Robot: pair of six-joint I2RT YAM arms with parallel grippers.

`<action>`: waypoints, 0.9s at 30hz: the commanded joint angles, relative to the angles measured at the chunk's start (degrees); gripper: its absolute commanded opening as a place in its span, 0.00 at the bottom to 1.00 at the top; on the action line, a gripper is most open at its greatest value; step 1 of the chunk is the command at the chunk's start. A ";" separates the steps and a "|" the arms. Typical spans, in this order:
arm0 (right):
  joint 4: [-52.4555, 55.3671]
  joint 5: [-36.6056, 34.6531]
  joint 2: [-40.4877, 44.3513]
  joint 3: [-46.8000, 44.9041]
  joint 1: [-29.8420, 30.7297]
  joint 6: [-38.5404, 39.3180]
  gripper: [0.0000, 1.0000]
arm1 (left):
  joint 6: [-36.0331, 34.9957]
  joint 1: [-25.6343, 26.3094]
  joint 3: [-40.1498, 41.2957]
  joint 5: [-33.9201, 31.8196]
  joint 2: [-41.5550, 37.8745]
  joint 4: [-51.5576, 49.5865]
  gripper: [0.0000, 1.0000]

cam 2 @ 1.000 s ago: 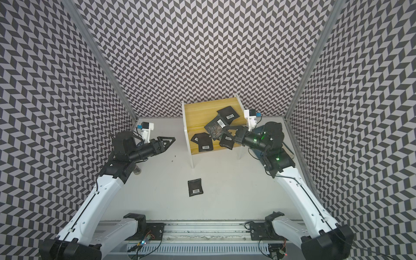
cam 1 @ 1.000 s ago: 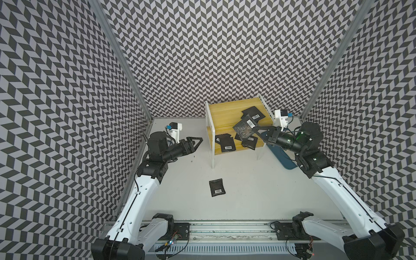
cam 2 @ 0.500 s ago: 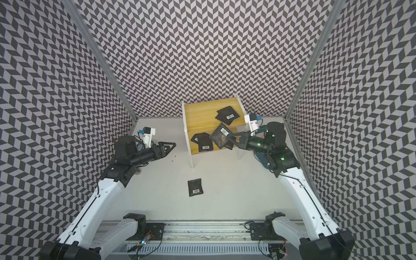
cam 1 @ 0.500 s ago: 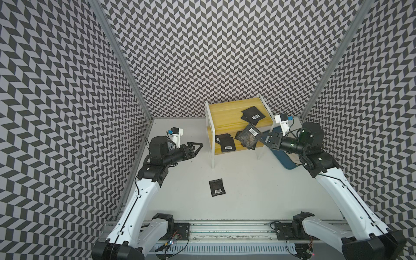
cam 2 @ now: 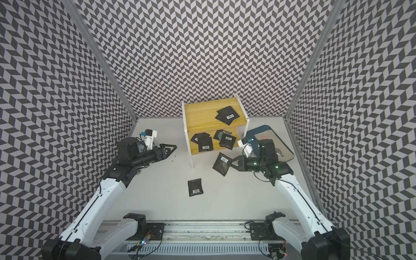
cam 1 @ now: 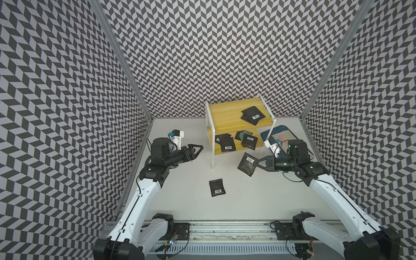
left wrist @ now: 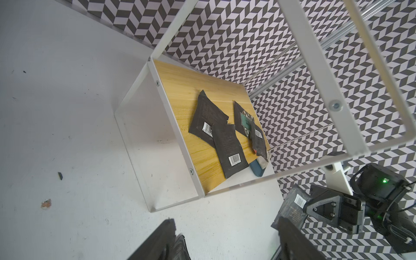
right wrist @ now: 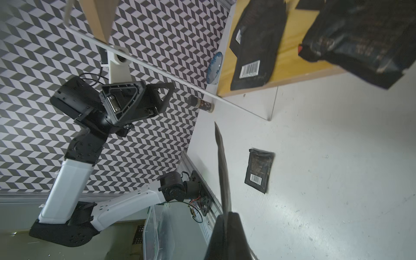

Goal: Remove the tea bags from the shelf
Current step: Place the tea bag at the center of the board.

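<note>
Since one flat black barcode-labelled tea bag (cam 1: 217, 191) already lies on the white table (cam 1: 258, 202), lower centre in a top view, removal is underway, I'd say. Right of centre, the right gripper (cam 1: 255, 162) is clamped on the corner of a second black sachet (cam 1: 246, 168), which hangs tilted, clear of the shelf. Left of centre, the left gripper (cam 1: 198, 149) stands wide and empty. Above centre is the yellow-board, white-frame shelf (cam 1: 225, 112), with an overlapping lower-board cluster (cam 1: 226, 145) and a stacked top-board pair (cam 1: 253, 115). Risks: the corner pinch is thin, so a fast swing could shed it. Overlaps could drag neighbours out. The frame leg crowds the reach.
</note>
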State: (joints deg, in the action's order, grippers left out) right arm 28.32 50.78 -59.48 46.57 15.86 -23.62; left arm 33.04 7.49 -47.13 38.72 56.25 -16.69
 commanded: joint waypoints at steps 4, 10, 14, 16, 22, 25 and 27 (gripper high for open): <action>-2.63 -3.15 -2.89 -3.95 6.54 3.29 0.00 | -0.61 0.33 1.42 0.08 -0.60 1.13 0.75; -2.40 -6.52 -9.71 -4.64 11.02 5.74 0.00 | -0.69 0.33 1.84 -0.09 -0.78 0.99 0.75; -5.42 -6.40 -13.18 -5.51 11.68 5.63 0.00 | -0.69 0.29 2.36 -0.05 -0.62 1.17 0.75; -6.01 -7.29 -15.20 -5.50 12.28 5.82 0.00 | -0.61 0.27 2.63 0.00 -0.63 1.39 0.75; -10.18 -9.17 -20.42 -6.11 14.23 4.92 0.00 | -0.52 0.26 3.14 -0.01 -0.64 1.65 0.75; -12.84 -9.38 -22.82 -6.80 14.73 4.55 0.00 | -0.43 0.30 3.38 0.04 -0.70 1.77 0.75; -13.91 -9.52 -24.64 -6.84 14.82 4.36 0.00 | -0.43 0.26 3.45 0.01 -0.62 1.83 0.75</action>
State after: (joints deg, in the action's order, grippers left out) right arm 19.00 42.46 -82.28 40.34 30.26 -19.14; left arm 33.06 7.49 -44.18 38.68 56.23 -16.25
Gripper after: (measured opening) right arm 0.042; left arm 0.750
